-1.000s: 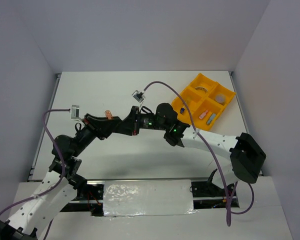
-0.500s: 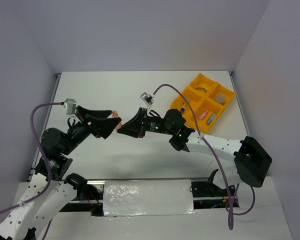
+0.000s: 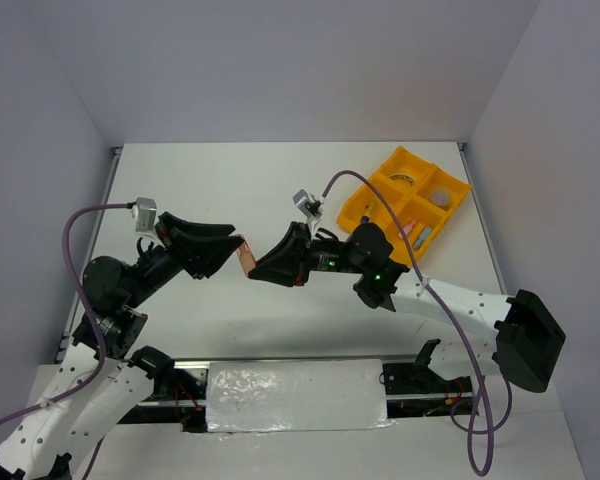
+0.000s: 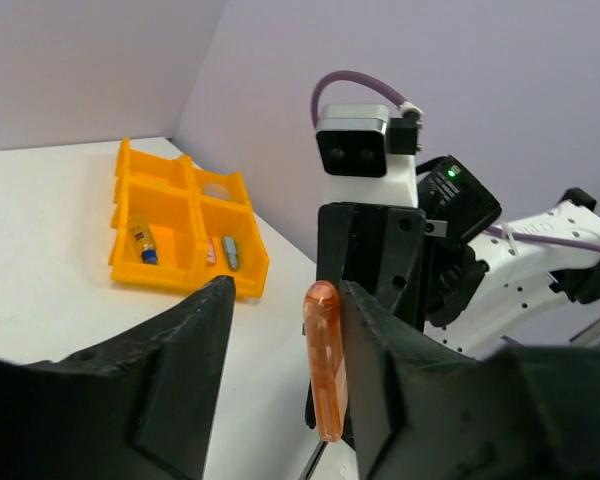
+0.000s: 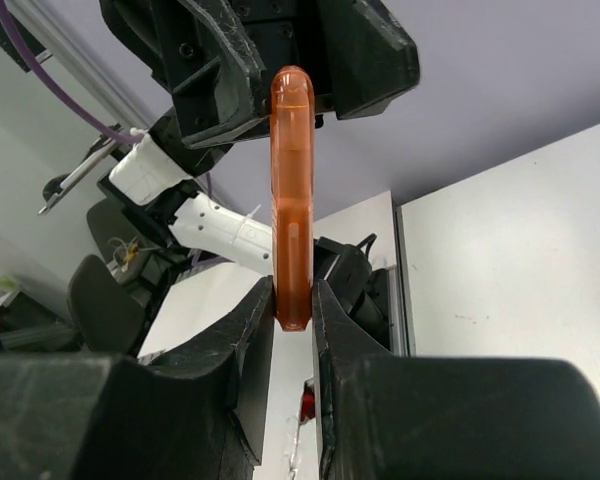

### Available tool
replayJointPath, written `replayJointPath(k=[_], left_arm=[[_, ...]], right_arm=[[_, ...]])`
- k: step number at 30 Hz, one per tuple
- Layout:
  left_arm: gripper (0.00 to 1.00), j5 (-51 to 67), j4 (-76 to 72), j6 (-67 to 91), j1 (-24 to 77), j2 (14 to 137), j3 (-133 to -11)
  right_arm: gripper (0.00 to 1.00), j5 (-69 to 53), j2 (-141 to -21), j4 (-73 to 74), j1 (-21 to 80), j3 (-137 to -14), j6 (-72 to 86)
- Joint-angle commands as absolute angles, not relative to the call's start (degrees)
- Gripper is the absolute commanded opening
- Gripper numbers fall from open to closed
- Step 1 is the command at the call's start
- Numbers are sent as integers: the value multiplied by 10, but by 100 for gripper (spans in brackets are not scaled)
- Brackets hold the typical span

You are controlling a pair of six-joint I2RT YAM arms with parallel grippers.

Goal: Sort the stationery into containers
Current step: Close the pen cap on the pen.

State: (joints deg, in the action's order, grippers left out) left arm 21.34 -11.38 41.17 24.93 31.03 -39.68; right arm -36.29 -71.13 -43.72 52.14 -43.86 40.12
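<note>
A short orange stick (image 3: 248,256) hangs in the air over the table's middle. My right gripper (image 3: 257,266) is shut on its lower end (image 5: 291,200). My left gripper (image 3: 236,244) faces it, jaws wide open; the stick (image 4: 325,360) lies against one finger (image 4: 380,340), the other finger stands clear. The yellow-orange tray (image 3: 358,207) sits at the far right. It holds a tan tape ring (image 3: 404,181), a grey-white round piece (image 3: 440,197), pink (image 3: 407,231) and blue (image 3: 422,236) sticks, and a clear-blue pen-like piece (image 4: 142,240).
The right arm's purple cable (image 3: 365,195) arcs over the tray's near-left corner. White walls close in the table on three sides. The tray also shows in the left wrist view (image 4: 250,278), far left of the grippers.
The right gripper already held the orange stick in the air and carried it right. The right gripper drew back with it; its jaws still grip the stick, and the left jaws stand apart.
</note>
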Motion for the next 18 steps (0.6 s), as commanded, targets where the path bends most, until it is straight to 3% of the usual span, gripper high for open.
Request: replayJointPath(k=[1, 4, 5, 11, 12, 18], left_arm=[[57, 258, -181, 423, 250, 316, -379], [44, 296, -213, 432, 249, 321, -369], [32, 309, -219, 432, 250, 323, -367], [10, 346, -247, 450, 249, 339, -336], [1, 350, -251, 455, 250, 342, -326], [0, 339, -229, 448, 249, 338, -296]], right_arm=[[0, -381, -693, -453, 522, -446, 381], [0, -380, -695, -451, 520, -449, 382], [0, -378, -694, -453, 521, -449, 384], [0, -336, -682, -425, 513, -469, 383], [0, -330, -680, -423, 509, -476, 387], [0, -294, -672, -424, 492, -494, 408]])
